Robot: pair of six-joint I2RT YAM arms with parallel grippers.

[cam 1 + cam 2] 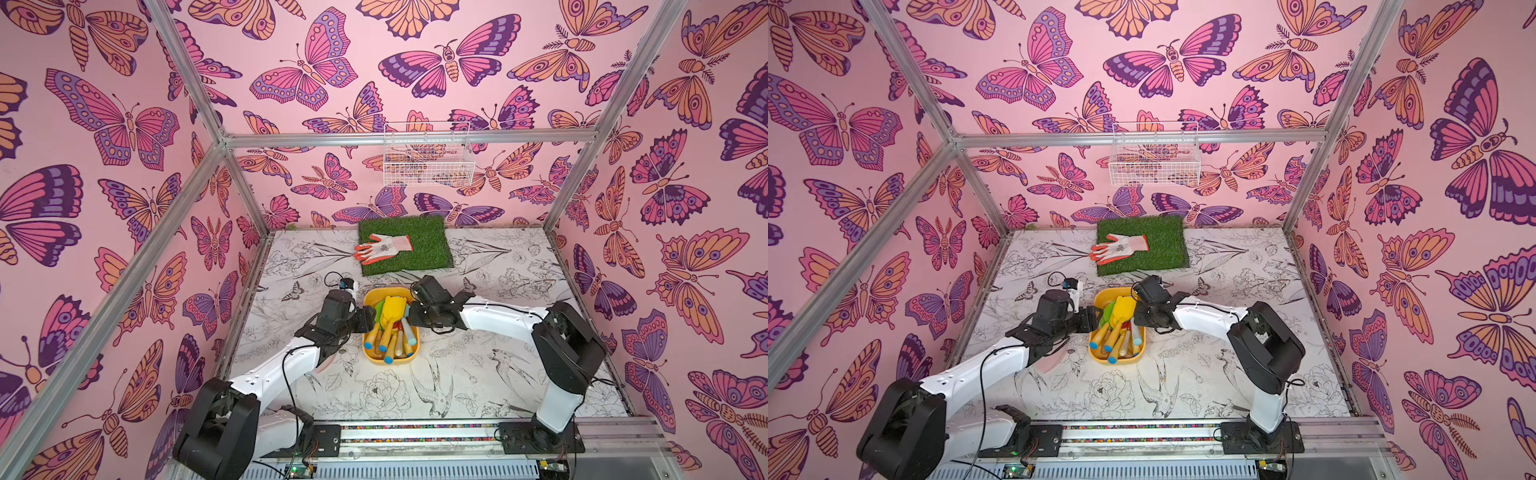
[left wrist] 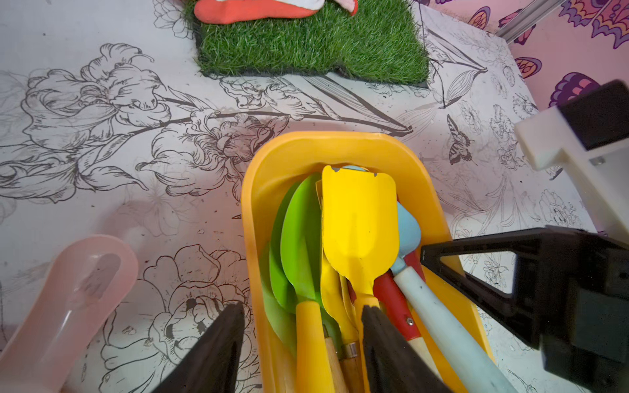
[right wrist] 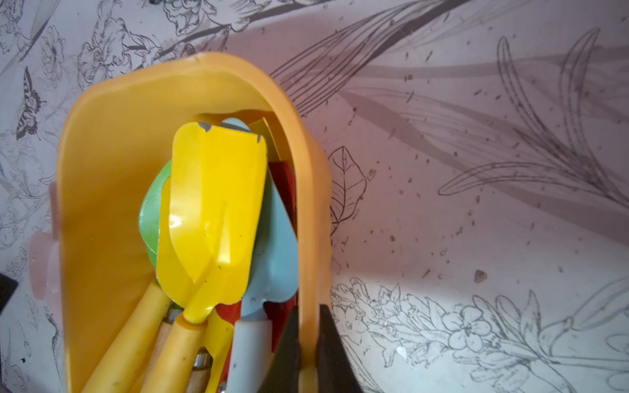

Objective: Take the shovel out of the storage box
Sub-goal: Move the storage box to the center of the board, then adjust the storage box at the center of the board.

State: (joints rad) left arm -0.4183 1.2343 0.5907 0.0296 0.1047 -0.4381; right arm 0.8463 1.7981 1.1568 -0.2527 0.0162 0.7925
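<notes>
Wrist views alone: right gripper clenched on storage box rim, left gripper agape astride shovel handles.

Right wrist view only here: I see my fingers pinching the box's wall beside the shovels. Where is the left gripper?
Observer: The left gripper is at the box's opposite long side, jaws open, one finger outside the wall and one inside.
Operator: What sits between those fingers?
Observer: The box's wall and the green shovel's yellow handle. The yellow shovel's handle disappears behind the inner finger.
Operator: What lies past the box, on the far side?
Observer: A grass mat with a glove lying on it, apart from the box.
</notes>
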